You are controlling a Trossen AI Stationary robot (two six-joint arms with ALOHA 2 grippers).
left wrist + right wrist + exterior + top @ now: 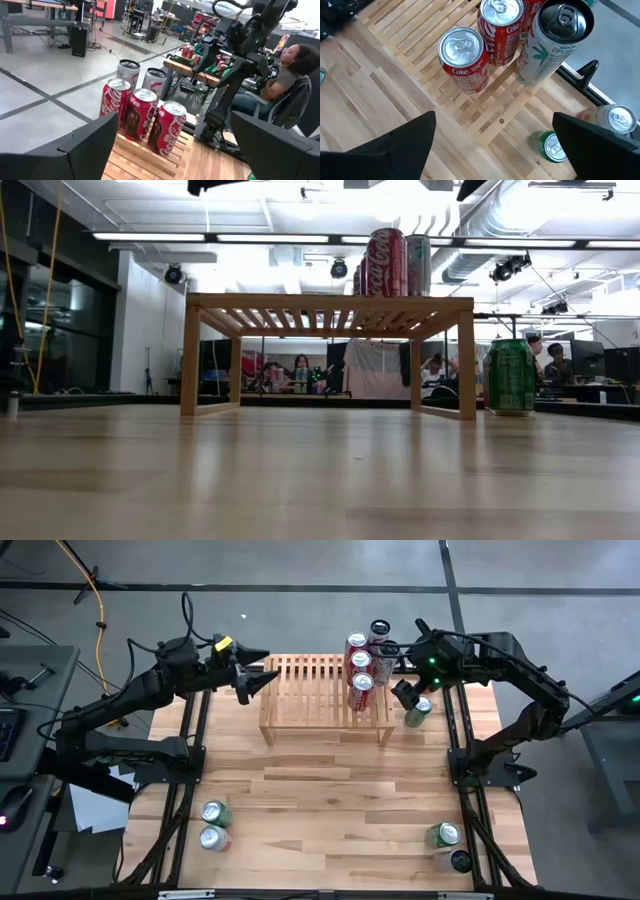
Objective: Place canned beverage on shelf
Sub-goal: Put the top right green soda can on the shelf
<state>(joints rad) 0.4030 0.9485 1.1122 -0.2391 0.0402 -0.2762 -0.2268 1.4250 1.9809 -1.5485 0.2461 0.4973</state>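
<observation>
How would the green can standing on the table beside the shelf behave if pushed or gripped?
The green can stands upright, tall and narrow, so a high push would probably tip it. On its side it would likely roll across the smooth table. Its glossy round wall may slip in a loose grip.

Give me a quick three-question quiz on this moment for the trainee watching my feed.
1. True or false: the shelf carries its cans at the end nearer the right gripper.
2. What colour is the can on the table beside the shelf's right leg?
3. Which arm is nearer that can: A) left, B) right?

Key:
1. True; the red cans cluster there.
2. Green.
3. B; the left gripper hovers open at the shelf's far end.
</observation>
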